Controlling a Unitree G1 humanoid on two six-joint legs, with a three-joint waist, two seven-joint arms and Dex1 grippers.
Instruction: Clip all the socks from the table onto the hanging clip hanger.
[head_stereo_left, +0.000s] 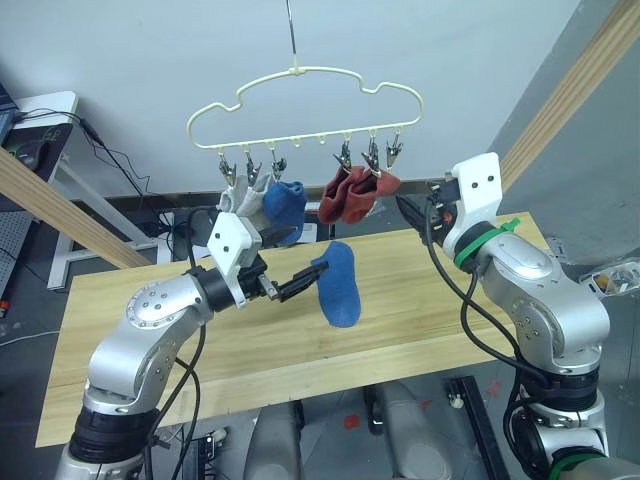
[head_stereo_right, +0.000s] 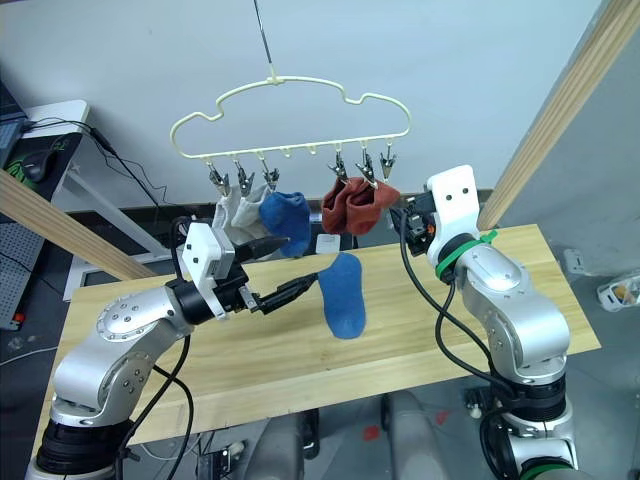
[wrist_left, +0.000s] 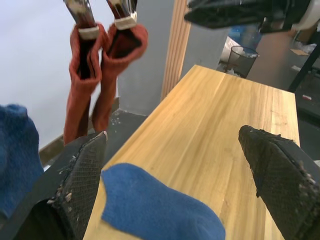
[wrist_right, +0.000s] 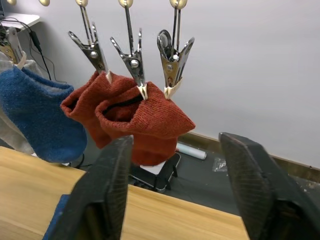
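A pale-yellow clip hanger (head_stereo_left: 305, 105) with a cloud-shaped outline hangs from a hook above a long wooden counter (head_stereo_left: 440, 300). Five socks are already clipped along its row of silver clips: two light grey socks (head_stereo_left: 240, 193) at the robot's left, then a blue sock (head_stereo_left: 285, 207), then two rust-red socks (head_stereo_left: 352, 195) side by side further right. At least one clip at the right end of the row hangs free, probably the spot for the last sock.

That last sock, a second blue sock (head_stereo_left: 338, 283), lies flat on the counter, below the hanger. The left end effector (head_stereo_left: 300, 283) is open above the counter and does not hold it. The left wrist view shows the two black fingers (wrist_left: 82, 175) standing wide apart with the blue fabric lying between them, not gripped.

The right end effector (head_stereo_left: 412, 212) waits just beside the red socks, its fingers (wrist_right: 107, 190) spread, seemingly ready to squeeze a clip open. Its wrist view shows the clips up close, including an empty clip (wrist_right: 172, 62) at the end of the row, resting against the nearer red sock
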